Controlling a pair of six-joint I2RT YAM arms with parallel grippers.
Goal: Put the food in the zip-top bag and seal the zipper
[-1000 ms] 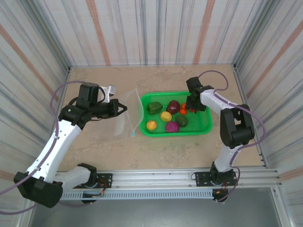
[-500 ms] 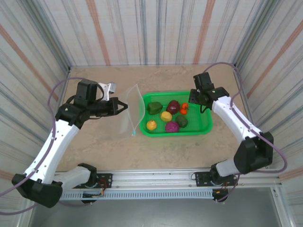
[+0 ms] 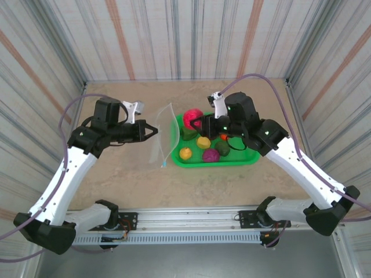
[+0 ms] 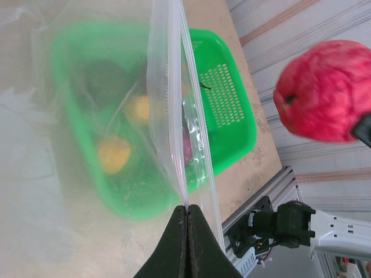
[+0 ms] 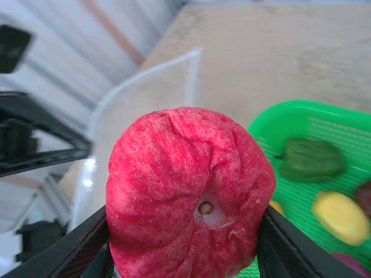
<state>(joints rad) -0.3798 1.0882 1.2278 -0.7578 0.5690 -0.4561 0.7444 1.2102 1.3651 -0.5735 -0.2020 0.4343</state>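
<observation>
Your left arm rises from its base at 7 o'clock, bends at the elbow and levels out, so the left gripper (image 3: 153,131) points toward 3 o'clock. Its jaws are pinched tight on one edge of the zip-top bag (image 3: 164,134). Your right arm sweeps in from 5 o'clock and doubles back over the green basket (image 3: 250,156), so the right gripper (image 3: 199,121) faces 9 o'clock. It is clamped around the pink-red fruit (image 3: 192,116), which hangs in the air over the basket's 10 o'clock corner, just beside the bag and not touching it.

The bag stands on edge between the two grippers. Its long axis runs roughly 12 to 6 o'clock, and its open mouth faces the top camera.

The left wrist view shows what the top view cannot. The fingertips (image 4: 186,215) are closed on the bag (image 4: 168,110) right at its rim, and the basket (image 4: 232,116) is blurred through the plastic. The fruit (image 4: 323,90) sits at 2 o'clock.

The right wrist view shows the fruit (image 5: 190,200) seated between both fingers (image 5: 87,250), dimple toward the lens. The bag's curved rim (image 5: 148,87) lies at 11 o'clock.

The rest of the food (image 3: 204,142) lies in the basket.
</observation>
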